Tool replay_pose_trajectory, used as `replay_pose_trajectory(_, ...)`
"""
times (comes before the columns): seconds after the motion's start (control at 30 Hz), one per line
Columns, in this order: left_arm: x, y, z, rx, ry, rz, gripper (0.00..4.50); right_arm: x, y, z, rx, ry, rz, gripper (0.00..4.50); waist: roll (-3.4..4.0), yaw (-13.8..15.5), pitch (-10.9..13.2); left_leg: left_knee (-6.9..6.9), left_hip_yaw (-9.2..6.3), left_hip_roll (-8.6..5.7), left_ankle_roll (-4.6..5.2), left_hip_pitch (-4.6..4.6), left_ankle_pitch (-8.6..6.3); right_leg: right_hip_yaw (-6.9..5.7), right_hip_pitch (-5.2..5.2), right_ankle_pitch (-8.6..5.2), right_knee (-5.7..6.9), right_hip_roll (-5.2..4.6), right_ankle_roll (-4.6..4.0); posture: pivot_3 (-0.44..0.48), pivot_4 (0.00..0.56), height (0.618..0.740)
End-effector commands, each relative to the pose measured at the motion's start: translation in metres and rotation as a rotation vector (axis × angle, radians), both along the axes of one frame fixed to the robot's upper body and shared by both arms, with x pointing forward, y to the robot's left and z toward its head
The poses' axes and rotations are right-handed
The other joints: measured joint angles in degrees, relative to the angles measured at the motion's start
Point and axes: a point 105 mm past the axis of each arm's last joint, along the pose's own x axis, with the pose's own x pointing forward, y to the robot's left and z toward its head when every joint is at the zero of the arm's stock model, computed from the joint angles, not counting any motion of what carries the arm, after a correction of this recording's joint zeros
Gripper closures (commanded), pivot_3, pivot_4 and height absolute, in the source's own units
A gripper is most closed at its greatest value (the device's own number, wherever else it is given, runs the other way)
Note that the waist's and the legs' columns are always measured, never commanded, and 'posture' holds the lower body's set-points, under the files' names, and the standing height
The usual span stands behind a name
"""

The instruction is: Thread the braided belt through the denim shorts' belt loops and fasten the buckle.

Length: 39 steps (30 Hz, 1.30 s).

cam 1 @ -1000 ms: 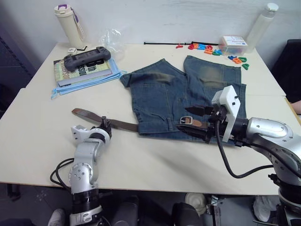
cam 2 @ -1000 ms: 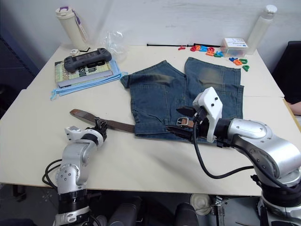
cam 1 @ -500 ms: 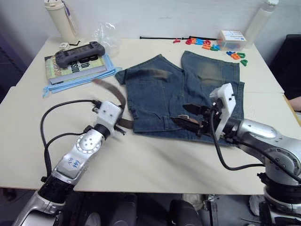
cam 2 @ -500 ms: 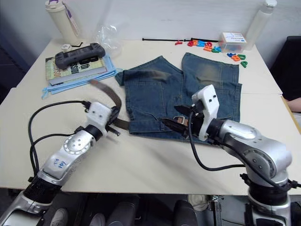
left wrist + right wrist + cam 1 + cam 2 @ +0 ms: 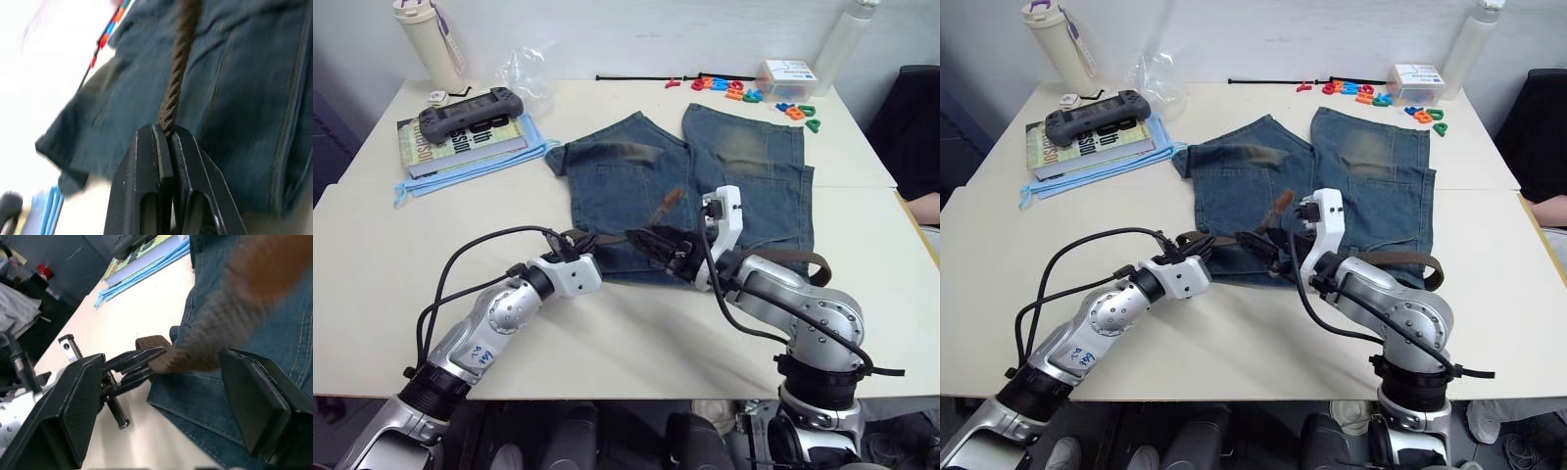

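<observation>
My left claw (image 5: pixel 167 134) pinched tight on braided belt (image 5: pixel 177 78) at near edge of denim shorts (image 5: pixel 636 186); right claw (image 5: pixel 171 382) gaping, strap between fingers (ungripped, I judge); shorts flat on surface (image 5: pixel 391 264); threading well along; buckle fastening undone.

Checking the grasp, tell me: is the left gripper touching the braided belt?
Touching. The left wrist view shows the left gripper shut on the braided belt, with the strap emerging between its tips.

Head stereo overhead; wrist cameras close-up.
</observation>
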Motion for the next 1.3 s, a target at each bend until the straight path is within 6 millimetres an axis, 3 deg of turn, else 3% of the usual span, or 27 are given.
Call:
replay_pose_trajectory(0.03,0.001,0.002,0.011,-0.019,-0.043,0.000,4.47,-0.006,0.000,0.004,0.021,-0.015,0.004,0.47,0.00,-0.1,0.0,0.00,0.01,0.00,0.00,0.02,0.00,0.00,0.00,0.00,0.03,0.00,0.00,0.000,0.150,0.684)
replay_pose_trajectory(0.27,0.002,0.006,0.014,-0.043,-0.070,0.025,4.47,0.000,-0.012,-0.004,0.090,0.069,-0.070,0.47,0.00,-0.4,0.0,0.01,0.06,0.05,0.00,0.06,0.00,0.00,-0.05,-0.01,0.13,0.00,-0.04,0.000,0.150,0.684)
replay_pose_trajectory(0.6,0.002,0.007,0.015,-0.049,-0.083,0.036,4.47,-0.002,-0.016,0.003,0.294,0.148,-0.091,0.47,0.01,-0.6,0.0,0.05,0.09,0.08,0.00,0.06,0.00,0.00,-0.08,-0.01,0.21,0.00,-0.05,0.000,0.150,0.684)
replay_pose_trajectory(0.7,0.001,0.007,0.017,-0.051,-0.092,0.034,4.50,0.000,-0.017,0.004,0.322,0.162,-0.106,1.27,0.01,-0.8,0.0,0.07,0.09,0.08,0.01,0.07,0.00,0.00,-0.11,-0.01,0.29,-0.01,-0.06,0.000,0.150,0.684)
replay_pose_trajectory(0.93,-0.001,0.009,0.025,-0.074,-0.151,0.027,4.50,0.005,-0.021,0.004,0.357,0.180,-0.143,4.35,0.00,-1.5,0.0,0.08,0.16,0.07,0.06,0.04,0.02,-0.03,-0.71,-0.03,0.97,-0.33,-0.09,0.000,0.150,0.684)
replay_pose_trajectory(1.13,-0.002,0.018,0.029,-0.146,-0.156,0.048,4.50,0.007,-0.020,0.003,0.363,0.183,-0.148,4.44,0.00,-1.6,0.0,0.12,0.53,-0.02,0.20,0.06,0.06,-0.16,-1.01,-0.04,1.39,-0.68,-0.13,0.000,0.150,0.684)
replay_pose_trajectory(1.23,-0.003,0.023,0.033,-0.351,-0.033,0.058,4.50,0.008,-0.019,0.005,0.369,0.177,-0.144,4.44,0.00,-1.5,0.0,0.18,0.54,-0.03,0.24,0.05,0.04,-0.16,-1.02,-0.04,1.42,-0.72,-0.13,0.000,0.150,0.684)
replay_pose_trajectory(1.3,-0.008,0.021,0.034,-0.452,0.056,0.008,3.70,0.009,-0.017,0.005,0.368,0.172,-0.140,4.50,0.00,-1.6,0.0,0.25,0.55,-0.03,0.27,0.04,0.02,-0.17,-1.02,-0.04,1.43,-0.73,-0.14,0.000,0.150,0.684)
